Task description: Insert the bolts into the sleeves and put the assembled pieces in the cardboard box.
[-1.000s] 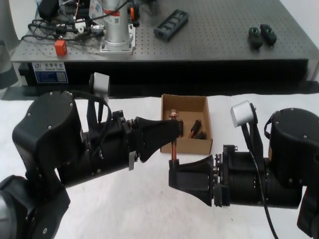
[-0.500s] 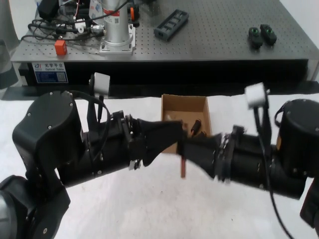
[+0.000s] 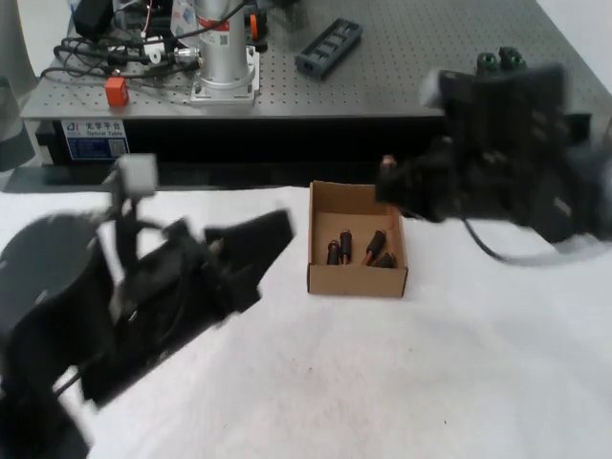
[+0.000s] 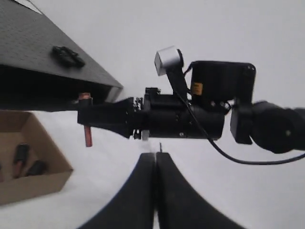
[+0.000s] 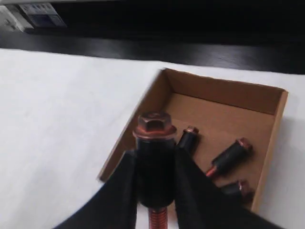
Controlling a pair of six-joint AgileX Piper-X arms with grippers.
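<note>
Holds left claw [image 4: 156,164] low at the near left, fingers pressed flat together with nothing between. Holds right claw [image 5: 155,160] up high at the far right, fingers clamped on a bolt [image 5: 153,125].

White cloth [image 3: 402,382] covers the bench. Behind it, a perforated optical breadboard [image 3: 421,76] on a black base, blue-and-white label [image 3: 94,141] on the base's front. On the breadboard: silver metal post [image 3: 223,48] on a base plate, small orange block [image 3: 116,91] near the front edge, cable tangle [image 3: 100,48], black slotted tray [image 3: 328,46], two black knobs [image 3: 501,61], side by side.
</note>
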